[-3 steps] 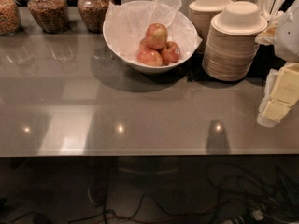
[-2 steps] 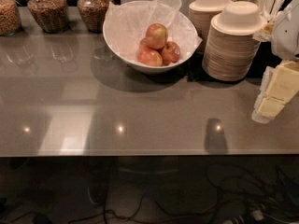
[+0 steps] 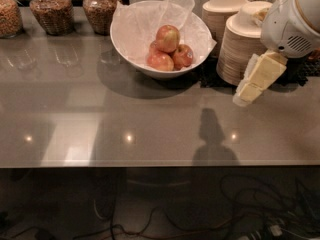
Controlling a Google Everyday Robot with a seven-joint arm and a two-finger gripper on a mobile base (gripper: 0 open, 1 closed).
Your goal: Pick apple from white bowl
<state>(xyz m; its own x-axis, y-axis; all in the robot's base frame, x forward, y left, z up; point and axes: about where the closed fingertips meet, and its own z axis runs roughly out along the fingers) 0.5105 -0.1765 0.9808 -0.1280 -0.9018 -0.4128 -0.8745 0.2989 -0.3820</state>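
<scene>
Camera view: the fingers (image 3: 242,95) hang over the right part of the desk (image 3: 150,119), slanting down and to the view's left from the white arm housing (image 3: 290,24) in the upper right corner. From this angle the two overlap, so I cannot tell how far apart they stand; nothing shows in their hold.

Up and to the view's left of the fingers, well apart from them, sits the bowl (image 3: 131,59) on the desk, lined with crinkled tissue (image 3: 177,6). The apple (image 3: 168,38) lies on top of the pile inside it, resting on two smaller apples (image 3: 160,61). Nothing of the arm touches the bowl or the fruit.

Just behind the fingers stands a stack of tan bowls (image 3: 245,49), partly covered by them, with a second stack (image 3: 222,14) farther back. Far to the view's left of the fingers, beyond the bowl, three jars (image 3: 46,11) line the back edge. A dark shadow (image 3: 212,129) lies on the desk below the fingers. Cables (image 3: 240,209) trail on the floor under the desk's front edge.
</scene>
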